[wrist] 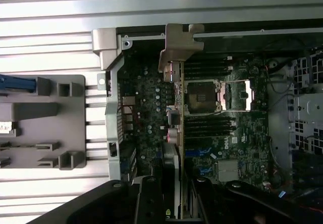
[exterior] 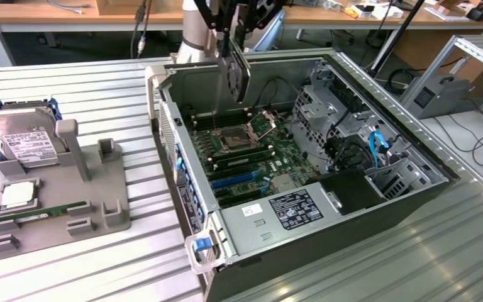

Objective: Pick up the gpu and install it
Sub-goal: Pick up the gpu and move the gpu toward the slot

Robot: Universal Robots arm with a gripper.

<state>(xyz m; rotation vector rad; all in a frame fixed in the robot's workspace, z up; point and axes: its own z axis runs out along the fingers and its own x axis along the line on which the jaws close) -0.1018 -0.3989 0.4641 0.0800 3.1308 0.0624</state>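
The gpu [exterior: 238, 74] is a thin dark card that hangs upright over the far end of the open computer case [exterior: 250, 234]. My gripper [exterior: 229, 38] is shut on its upper edge. In the wrist view the gpu [wrist: 174, 113] appears edge-on between my dark fingers [wrist: 150, 196], its silver bracket [wrist: 179, 42] near the case's rim. The card floats above the motherboard [exterior: 254, 154], apart from it, beside the CPU socket [wrist: 204, 95].
A grey parts holder [exterior: 99, 214] lies on the slatted table at the exterior view's left. It carries a silver hard drive [exterior: 23, 135] and a green memory stick [exterior: 48, 212]. Drive cages and cables [exterior: 367, 148] fill the case's right side.
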